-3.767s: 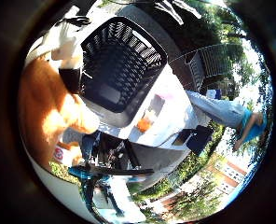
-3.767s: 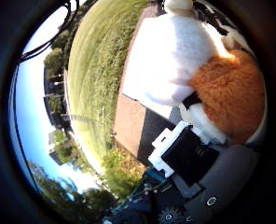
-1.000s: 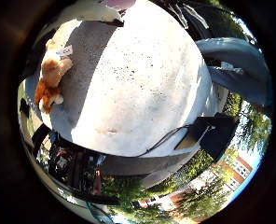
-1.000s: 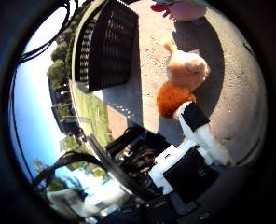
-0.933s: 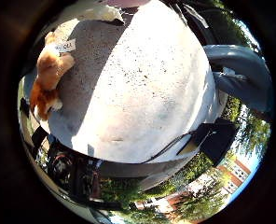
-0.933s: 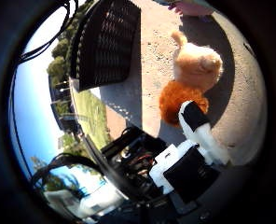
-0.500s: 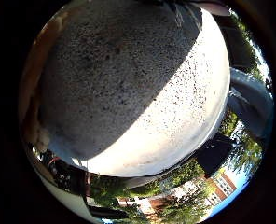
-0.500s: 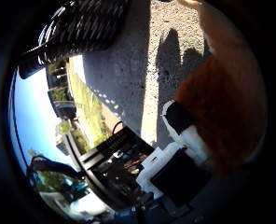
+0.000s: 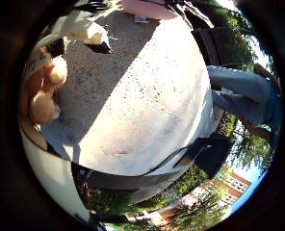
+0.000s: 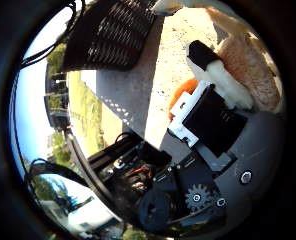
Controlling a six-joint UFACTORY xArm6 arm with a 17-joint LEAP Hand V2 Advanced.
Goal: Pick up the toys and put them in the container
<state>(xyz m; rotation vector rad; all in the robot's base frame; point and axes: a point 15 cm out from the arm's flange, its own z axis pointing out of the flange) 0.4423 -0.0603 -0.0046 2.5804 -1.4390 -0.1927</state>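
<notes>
The surface (image 9: 147,110) takes up most of what I can see, a pale speckled round top, half in sun and half in shadow, with grass and trees beyond its edge. On it stands the black slatted container (image 10: 113,35), off to one side near the rim. I can't see inside it from here, so whether any toy is already in it is not something I can tell.

Next down in size is the hand (image 10: 213,115), white and black, with one finger reaching along the orange and cream plush toy (image 10: 248,65), which lies close against the palm on the surface. From the other side of the palm the same toy shows at the edge, with a white fingertip close by. The fingers look to be at or against the toy, but whether they are curled round it or only lying on it I cannot tell.

A pink toy (image 9: 152,8) lies further off at the far rim of the surface.

As I judge it, the task is at an early or middle stage: at least two toys are out on the surface, and this grasp is not clearly made.
</notes>
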